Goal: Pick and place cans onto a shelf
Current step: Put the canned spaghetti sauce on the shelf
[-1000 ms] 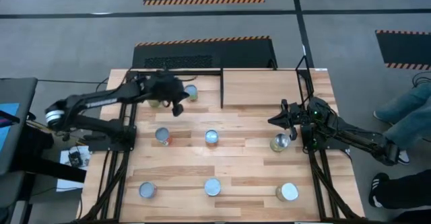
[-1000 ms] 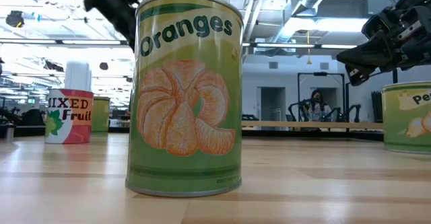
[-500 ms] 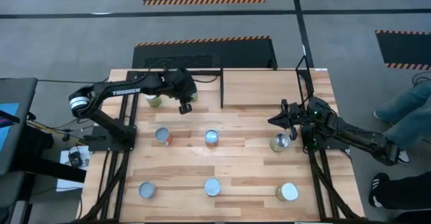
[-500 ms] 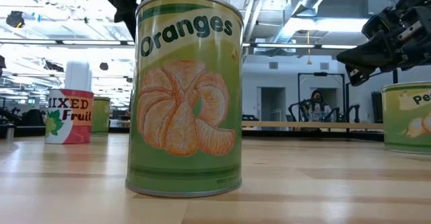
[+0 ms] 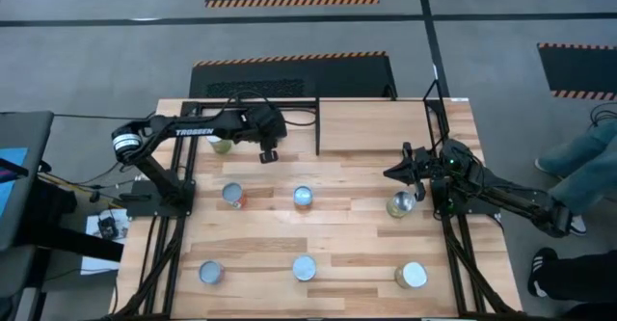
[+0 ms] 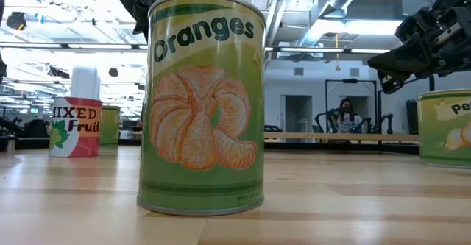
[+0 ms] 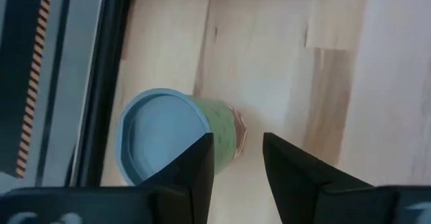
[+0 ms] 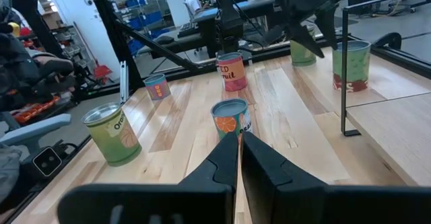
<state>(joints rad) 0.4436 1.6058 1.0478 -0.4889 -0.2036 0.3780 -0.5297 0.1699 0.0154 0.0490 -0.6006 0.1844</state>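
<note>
My left gripper (image 5: 268,153) (image 7: 238,160) hangs open and slanted down over the table's far left part, just above a can (image 7: 165,140) with a pale blue top and a green label. The can stands upright on the wood beside a black frame bar, mostly outside one finger, and the arm hides it in the high view. Only the can's side edge shows in the gap. Another green can (image 5: 222,145) stands left of it. The plywood shelf (image 5: 376,126) lies at the far right. My right gripper (image 5: 390,173) (image 8: 239,153) waits shut and level at the right, holding nothing.
Several more cans stand on the planks: two in the middle row (image 5: 232,196) (image 5: 303,198), one below my right gripper (image 5: 400,203), and three along the near edge (image 5: 210,273) (image 5: 304,268) (image 5: 412,276). A black upright bar (image 5: 317,128) borders the shelf. A person's legs (image 5: 578,157) show at the right.
My left arm has stretched out from its base. Its gripper has gone down and a little toward the table's right edge, tipping more steeply downward. It now covers the pale-topped can that showed in the high view a second ago.
</note>
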